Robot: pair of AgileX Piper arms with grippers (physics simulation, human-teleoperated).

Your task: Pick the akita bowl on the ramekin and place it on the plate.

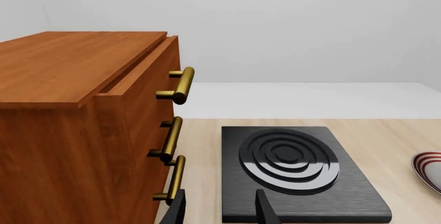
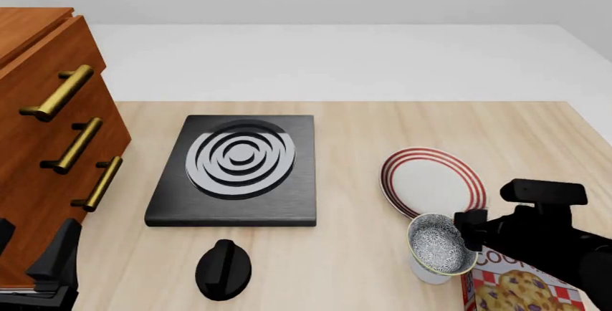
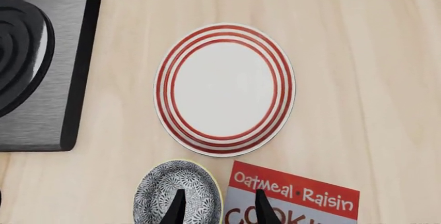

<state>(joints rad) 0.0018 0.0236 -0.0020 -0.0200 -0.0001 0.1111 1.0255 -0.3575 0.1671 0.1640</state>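
The akita bowl (image 2: pixel 438 243), speckled grey inside, sits on the white ramekin (image 2: pixel 431 274) near the table's front right; the right wrist view shows the akita bowl (image 3: pixel 172 193) from above, with the ramekin hidden under it. My right gripper (image 3: pixel 219 211) is open, one finger over the bowl's inside and the other outside its rim. In the front view the right gripper (image 2: pixel 466 233) is at the bowl's right edge. The red-ringed plate (image 2: pixel 432 180) lies just beyond the bowl, nothing on it. My left gripper (image 2: pixel 34 248) is open near the front left, holding nothing.
A black stove (image 2: pixel 236 168) with white rings lies in the middle, with a black knob (image 2: pixel 223 268) in front of it. A wooden drawer cabinet (image 2: pixel 48 132) with brass handles stands at the left. A red cookie box (image 2: pixel 517 286) lies right of the ramekin.
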